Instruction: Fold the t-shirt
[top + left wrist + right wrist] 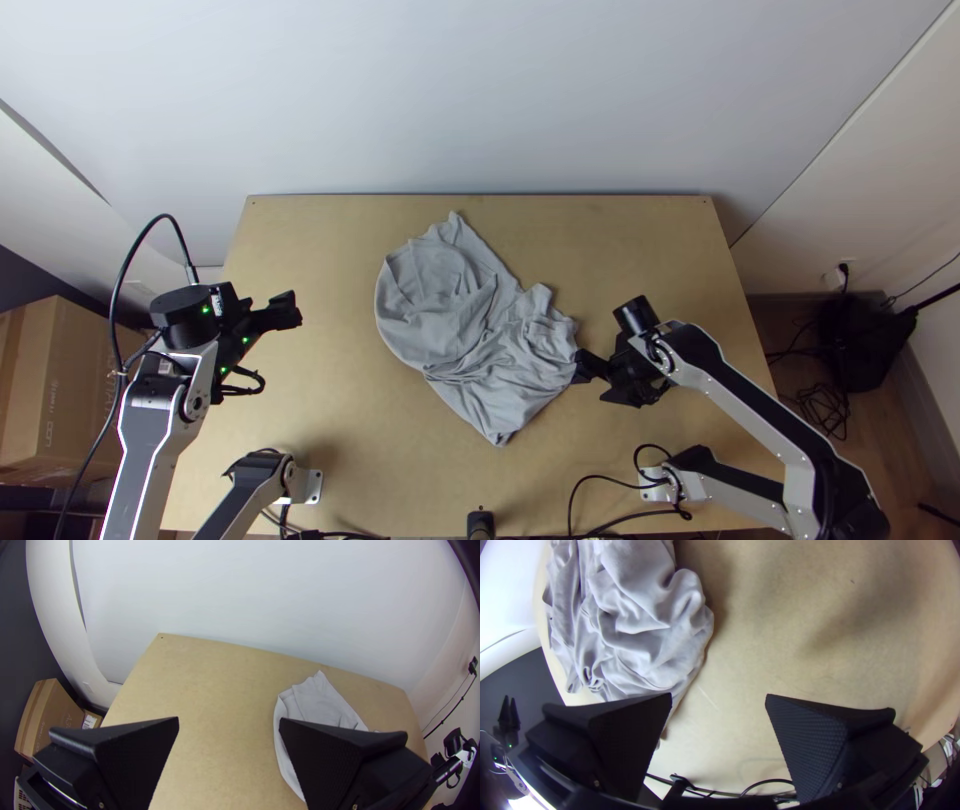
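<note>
1. Top view: bright, even light over the wall [500, 90] and counter [310, 390]; the floor [880, 440] at the right lies darker.
2. Small green lights [206, 310] glow on the left arm [165, 410].
3. Left wrist view: the wall is bright, the corners dark, and the counter's edges look bent.
4. Right wrist view: broad, soft shadows cross the counter; the t-shirt [645, 630] shows pale highlights and shaded creases; white glare sits at lower left.

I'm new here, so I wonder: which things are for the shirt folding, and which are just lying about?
For the folding:
grey t-shirt, rumpled
left tool
right tool

Apparently just lying about:
cardboard box, far left
black object, far right
</note>
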`<state>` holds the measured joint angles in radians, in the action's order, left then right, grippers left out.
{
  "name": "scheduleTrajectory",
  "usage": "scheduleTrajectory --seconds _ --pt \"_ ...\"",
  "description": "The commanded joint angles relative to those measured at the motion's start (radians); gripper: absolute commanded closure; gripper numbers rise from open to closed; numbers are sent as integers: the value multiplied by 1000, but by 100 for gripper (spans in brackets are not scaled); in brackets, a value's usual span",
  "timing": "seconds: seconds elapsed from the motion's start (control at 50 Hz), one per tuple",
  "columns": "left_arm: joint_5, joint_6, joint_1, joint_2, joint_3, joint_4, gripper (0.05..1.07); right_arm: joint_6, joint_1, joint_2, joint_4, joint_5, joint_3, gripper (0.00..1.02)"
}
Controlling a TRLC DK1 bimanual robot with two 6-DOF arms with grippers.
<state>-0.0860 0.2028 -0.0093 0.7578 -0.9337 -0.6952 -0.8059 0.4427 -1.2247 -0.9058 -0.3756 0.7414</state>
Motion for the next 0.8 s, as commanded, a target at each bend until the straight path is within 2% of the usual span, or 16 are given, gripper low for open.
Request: scheduleTrajectory --seconds 0.0,0.34,0.58,0.62,0.72,0.78 --pt "8 20 9 -18 -17 -17 10 37 16 -64 16 -8 23 22" --pt "6 6 40 -37 -10 -26 10 43 90 -203 91 -9 76 25" --pt "6 -5 46 -35 -5 -26 10 53 108 -314 125 -9 125 25" --pt "6 -5 46 -35 -5 -24 10 63 111 -325 128 -8 133 35" --pt "6 -11 46 -32 -2 -24 10 70 111 -326 199 1 136 79" --pt "6 -13 52 -29 -2 -23 10 70 111 -331 205 15 142 97"
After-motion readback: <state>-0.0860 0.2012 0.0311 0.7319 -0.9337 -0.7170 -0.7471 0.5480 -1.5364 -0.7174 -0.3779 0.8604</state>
